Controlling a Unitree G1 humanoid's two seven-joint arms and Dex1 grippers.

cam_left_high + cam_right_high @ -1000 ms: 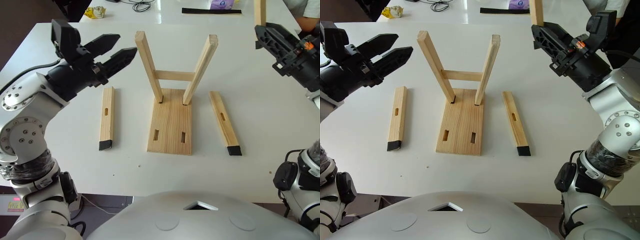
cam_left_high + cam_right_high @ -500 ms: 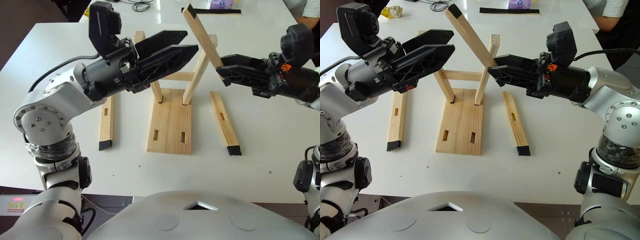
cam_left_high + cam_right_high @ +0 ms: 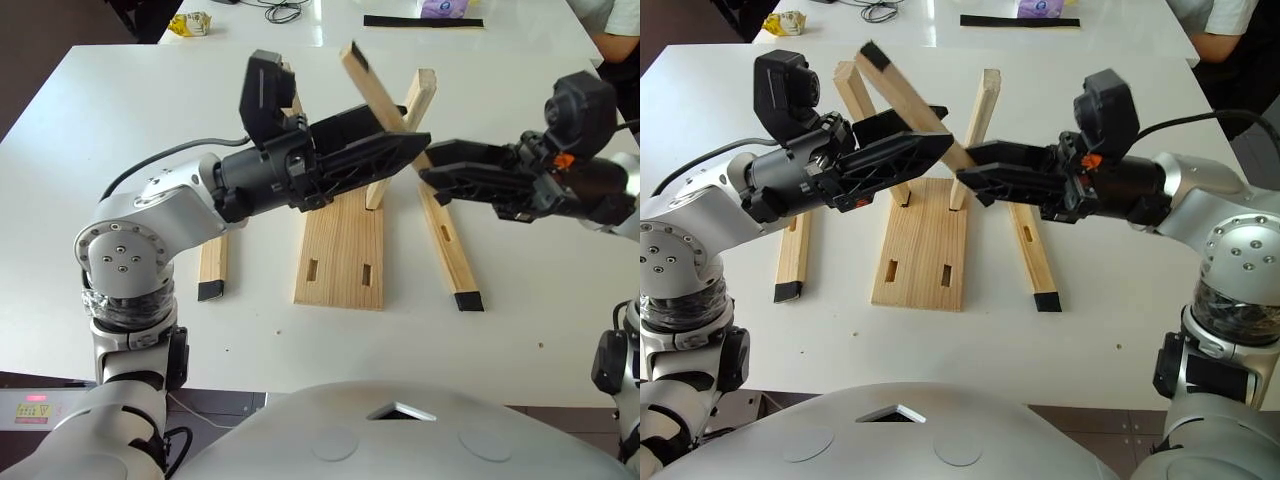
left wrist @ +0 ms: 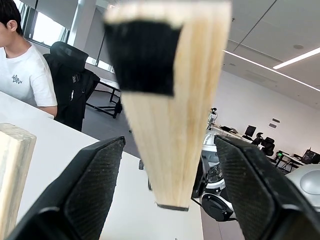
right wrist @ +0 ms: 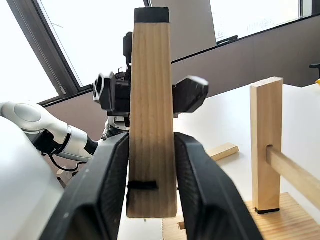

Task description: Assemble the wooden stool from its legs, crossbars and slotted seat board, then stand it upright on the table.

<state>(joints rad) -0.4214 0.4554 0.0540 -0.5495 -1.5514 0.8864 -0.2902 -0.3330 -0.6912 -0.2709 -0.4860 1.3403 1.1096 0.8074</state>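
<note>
- seat board (image 3: 340,255): flat on the white worktop (image 3: 120,130), slotted face up, the two slots at its near end empty
- left upright leg (image 3: 852,88) and right upright leg (image 3: 421,95): standing in the seat board's two far slots, both splaying outward toward their tops
- crossbar (image 5: 292,170): runs into the side of one upright leg above the seat board's far end; mostly hidden behind the arms in the head views
- held crossbar (image 3: 375,88): in the air over the seat board's far end, tilted, black-capped end highest and leaning to the far-left of the board, lower end down between the two claws
- right claw (image 5: 152,145): clamped on the held crossbar's lower part, one finger pressed flat against each side, above the seat board's far right corner
- left claw (image 4: 170,150): wide, fingers straddling the held crossbar with a gap on both sides, no contact seen; sits over the seat board's far end, facing the right claw tip to tip
- left loose leg (image 3: 792,255): flat on the worktop left of the seat board, parallel to it, black end nearest, apart from it
- right loose leg (image 3: 452,255): flat on the worktop just right of the seat board, slot facing up, black end nearest, slightly angled away from it
</note>
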